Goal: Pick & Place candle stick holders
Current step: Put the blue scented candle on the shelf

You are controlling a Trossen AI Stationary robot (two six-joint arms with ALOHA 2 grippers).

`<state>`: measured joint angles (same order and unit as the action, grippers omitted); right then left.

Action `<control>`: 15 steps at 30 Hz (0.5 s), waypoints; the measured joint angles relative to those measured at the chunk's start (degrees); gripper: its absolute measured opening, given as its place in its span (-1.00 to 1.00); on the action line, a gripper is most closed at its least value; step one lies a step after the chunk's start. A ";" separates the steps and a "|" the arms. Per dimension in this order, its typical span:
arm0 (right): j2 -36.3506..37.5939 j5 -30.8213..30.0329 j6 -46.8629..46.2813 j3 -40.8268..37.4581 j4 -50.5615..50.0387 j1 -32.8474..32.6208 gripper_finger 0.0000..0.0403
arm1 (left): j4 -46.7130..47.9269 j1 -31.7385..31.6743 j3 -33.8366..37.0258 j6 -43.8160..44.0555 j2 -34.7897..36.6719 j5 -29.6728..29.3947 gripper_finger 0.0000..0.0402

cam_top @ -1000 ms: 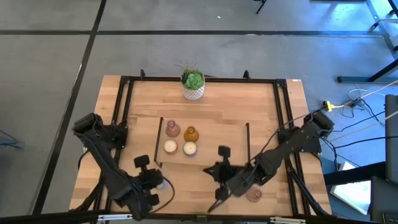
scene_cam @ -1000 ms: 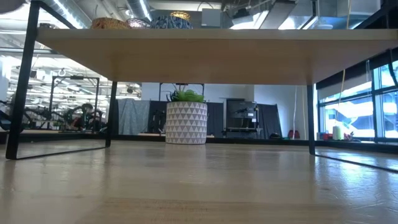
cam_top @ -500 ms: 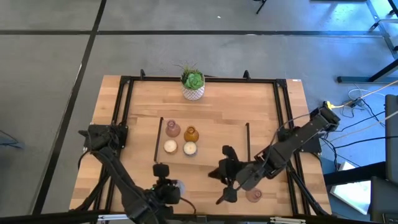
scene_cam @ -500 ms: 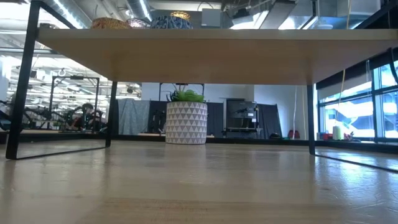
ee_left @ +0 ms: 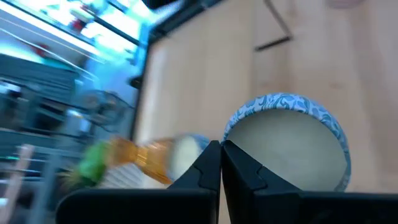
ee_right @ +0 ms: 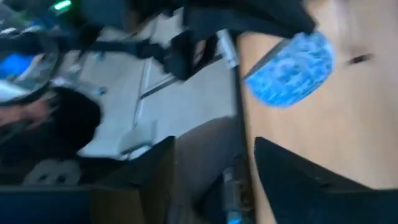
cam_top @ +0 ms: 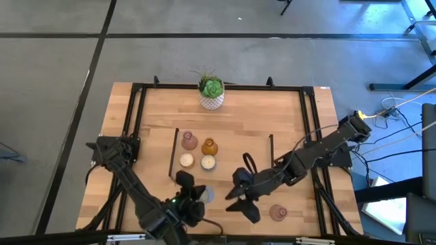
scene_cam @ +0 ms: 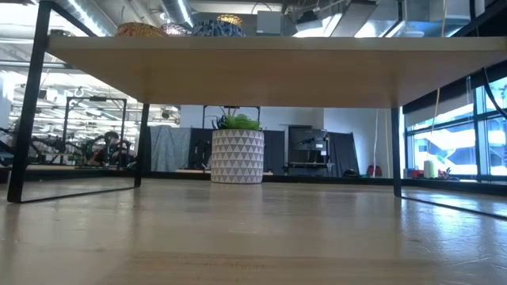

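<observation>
My left gripper is shut on a low round holder with a blue-patterned outside and a cream inside, near the table's near edge. My right gripper is open and empty just to its right. It faces the holder, which also shows in the right wrist view. A dusty-pink holder stands on the table near the right gripper. A pink holder, an amber holder and two cream ones stand on the raised wooden shelf. My left gripper pinches the holder's rim between its two fingertips, on the side of the rim nearest the gripper. The holder is tipped, with its cream inside facing the wrist camera. It is clear of the table.
A white patterned pot with a green plant stands at the table's far edge and also shows in the low view. The shelf stands on thin black legs over the table's middle. A black frame runs along the table's edges.
My left gripper has gone toward the table's right edge along the near edge, taking the blue-patterned holder with it. My right gripper has risen and moved slightly toward the near edge, and has opened.
</observation>
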<state>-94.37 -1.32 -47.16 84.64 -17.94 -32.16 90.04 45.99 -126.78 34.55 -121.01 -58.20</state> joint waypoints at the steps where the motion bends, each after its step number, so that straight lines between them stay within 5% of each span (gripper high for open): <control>1: 0.00 -1.51 -0.02 0.00 -0.58 0.23 0.11 | 0.00 -0.44 0.00 -1.22 0.00 -1.51 -0.99; 6: 0.00 -8.80 0.16 0.00 -0.74 1.03 0.33 | 0.00 -3.02 0.02 -5.88 0.00 -4.32 -0.99; 15: -0.28 -16.38 0.07 0.00 -1.53 1.05 0.36 | -0.01 -5.16 0.07 -9.84 0.00 -7.00 -0.99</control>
<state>-94.65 -17.70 -47.09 84.64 -19.47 -31.11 90.03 40.83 -126.72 24.71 -121.01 -65.20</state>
